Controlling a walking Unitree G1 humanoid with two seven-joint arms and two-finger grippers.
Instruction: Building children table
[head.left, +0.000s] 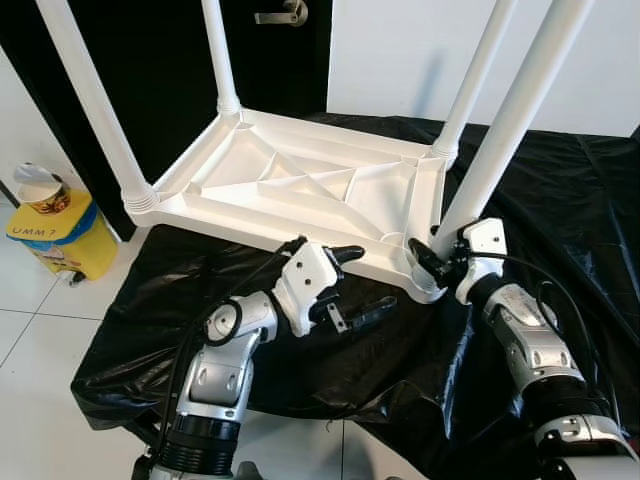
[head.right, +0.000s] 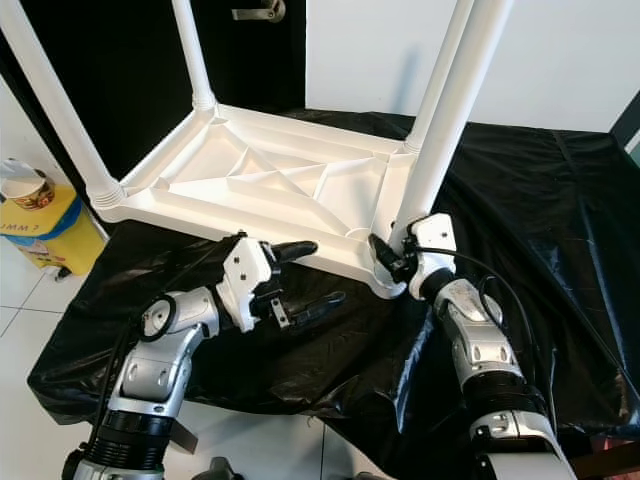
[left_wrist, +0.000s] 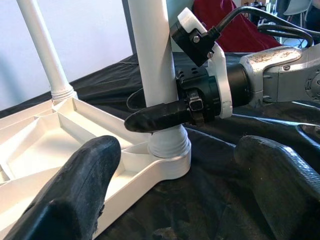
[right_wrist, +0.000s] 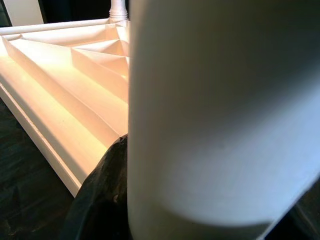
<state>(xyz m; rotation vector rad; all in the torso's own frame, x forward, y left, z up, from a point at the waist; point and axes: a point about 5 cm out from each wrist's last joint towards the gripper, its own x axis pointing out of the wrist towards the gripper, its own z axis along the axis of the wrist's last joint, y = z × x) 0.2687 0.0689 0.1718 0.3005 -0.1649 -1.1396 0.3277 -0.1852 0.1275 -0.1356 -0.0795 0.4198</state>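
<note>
Left eye view, nearest first: the robot's left gripper hovers with its two black fingers spread apart and empty, just in front of the near edge of an upturned white plastic children's table. Beside it, the right gripper has its fingers closed around the near right leg, low down by the corner socket. This leg looks seated, though the right wrist view is too close and blurred to confirm the thread is fully home. As a judgement, the risk is that twisting the leg off-axis could cross the thread or jam it, and a hard push could slide or tip the light table, since the left gripper is not steadying it. Three other legs already stand upright. The table rests on crinkled black plastic sheeting, which looks slippery. Farther off are a pale tiled floor, a yellow bin at the left, a black door and a white wall.
</note>
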